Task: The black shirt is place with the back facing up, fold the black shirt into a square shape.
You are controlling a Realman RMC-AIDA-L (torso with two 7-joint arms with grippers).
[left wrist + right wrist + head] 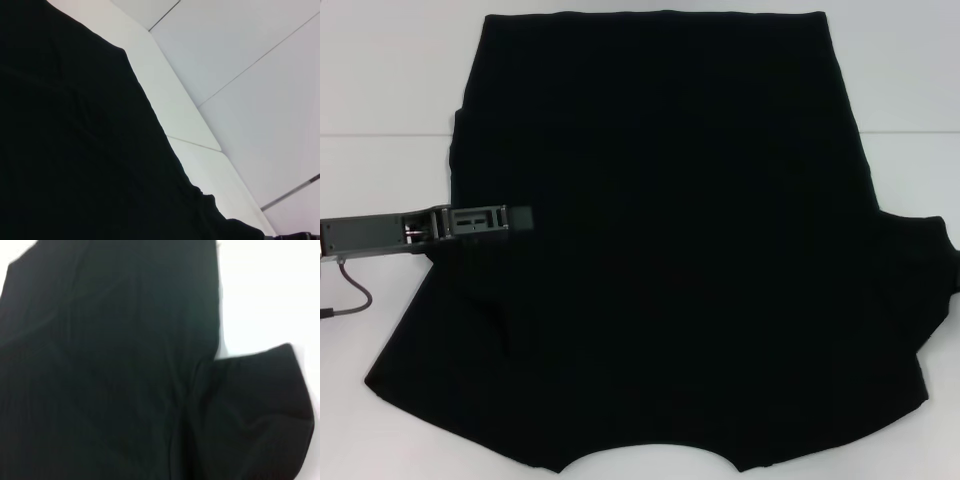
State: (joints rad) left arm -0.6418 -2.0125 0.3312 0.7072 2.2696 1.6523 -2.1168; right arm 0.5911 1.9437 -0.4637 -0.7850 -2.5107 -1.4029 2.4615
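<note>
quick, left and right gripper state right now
left gripper: over the black shirt, left edge; cannot be told.
right gripper: not in view.

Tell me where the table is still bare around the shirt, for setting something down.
Bare white table lies left of the black shirt, above the left end effector, and in a strip at the far right above the sleeve. The middle is all cloth. The spot just below the left arm has a cable.

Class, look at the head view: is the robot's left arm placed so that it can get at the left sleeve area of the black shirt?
Probably yes. The left hand already reaches over the left edge of the black shirt, which lies spread flat on the white table, and nothing stands between them. Whether the hand is touching the cloth cannot be told.
</note>
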